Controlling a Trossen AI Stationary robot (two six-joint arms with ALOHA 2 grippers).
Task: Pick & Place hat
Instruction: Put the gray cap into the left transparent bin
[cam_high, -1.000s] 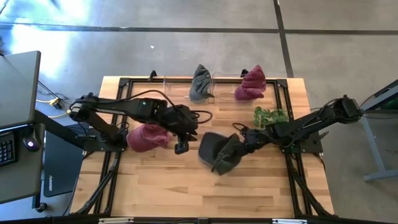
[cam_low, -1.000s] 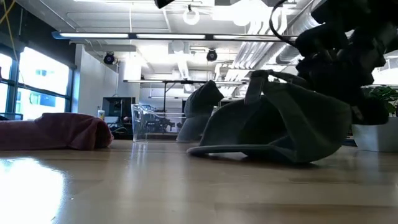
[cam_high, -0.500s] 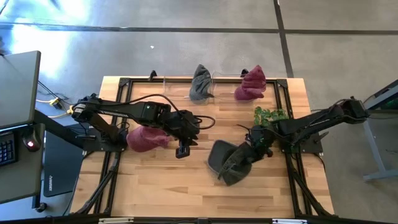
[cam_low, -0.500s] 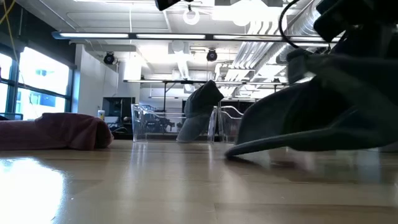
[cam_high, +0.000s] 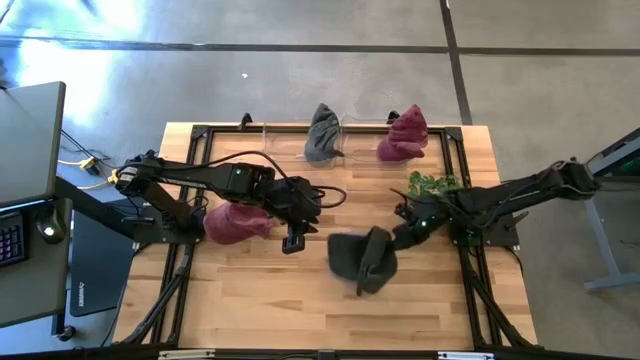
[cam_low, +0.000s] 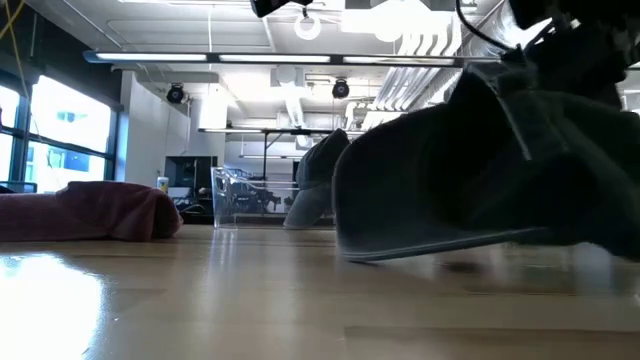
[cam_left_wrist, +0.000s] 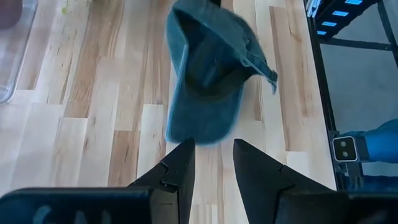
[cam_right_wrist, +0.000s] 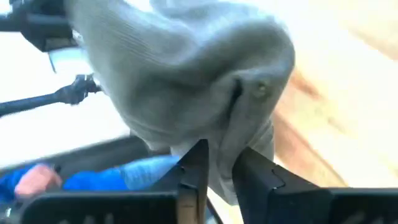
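Since the earlier frame the dark grey hat (cam_high: 360, 258) has stayed near the table's middle, carried by the right gripper (cam_high: 398, 240), whose fingers pinch a fold of the cloth at the hat's rear; the brim hangs just above the wood. The hold is narrow, so the hat may slip out or drag and twist on the boards. The left gripper (cam_high: 292, 238), fingers slightly apart and holding nothing, waits just beside it, near a maroon hat (cam_high: 236, 221). Farther back stand a small plant (cam_high: 434, 185), then a grey hat (cam_high: 322, 133) and another maroon hat (cam_high: 403, 134) on clear stands. The waiting left arm crowds any leftward path.
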